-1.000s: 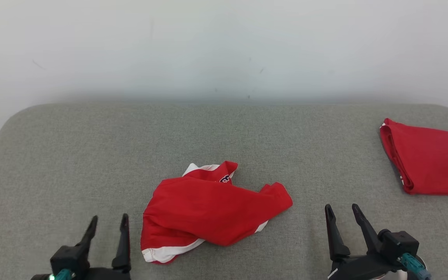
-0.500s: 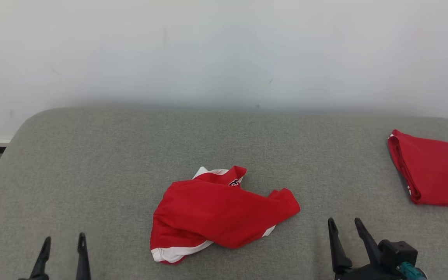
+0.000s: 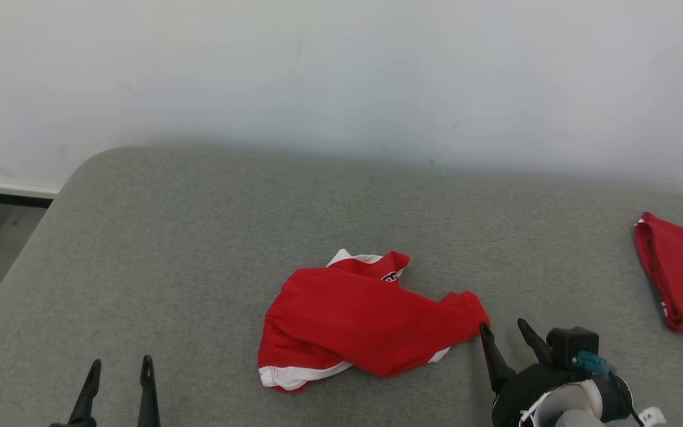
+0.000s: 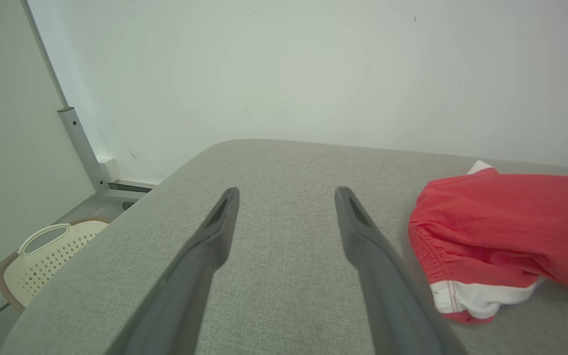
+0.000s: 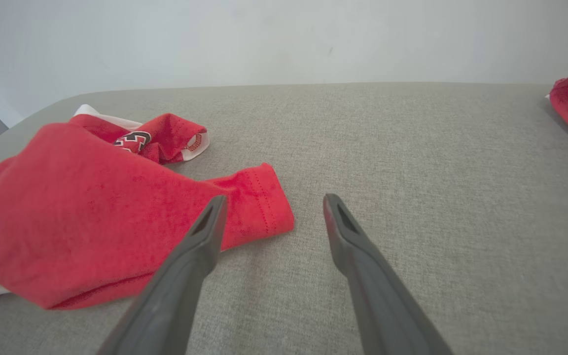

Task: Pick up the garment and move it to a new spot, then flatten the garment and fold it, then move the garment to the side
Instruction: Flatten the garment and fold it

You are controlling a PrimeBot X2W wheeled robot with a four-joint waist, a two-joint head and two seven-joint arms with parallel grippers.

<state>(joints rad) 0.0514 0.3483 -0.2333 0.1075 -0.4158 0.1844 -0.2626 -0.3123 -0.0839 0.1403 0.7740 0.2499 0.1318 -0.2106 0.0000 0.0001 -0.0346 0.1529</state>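
At lower left, my left tool (image 3: pixel 121 360) is spread over the grey counter (image 3: pixel 199 237), holding nothing. The crumpled garment (image 3: pixel 365 314) lies at centre frame. My right tool (image 3: pixel 502 324), also spread, hovers just beside its right end. A folded red shirt (image 3: pixel 682 276) lies at the far right.

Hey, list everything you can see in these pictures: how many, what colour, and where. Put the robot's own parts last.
crumpled garment: one, red with white trim, middle of the table
second garment: one, red, table's right edge, partly out of frame
table: one, grey fabric top, against the wall
wall: one, white, behind the table
basket: one, cream, perforated, on the floor left of the table
left claw: one, dark, open, empty, near left
right claw: one, dark, open, empty, by the crumpled garment's right end
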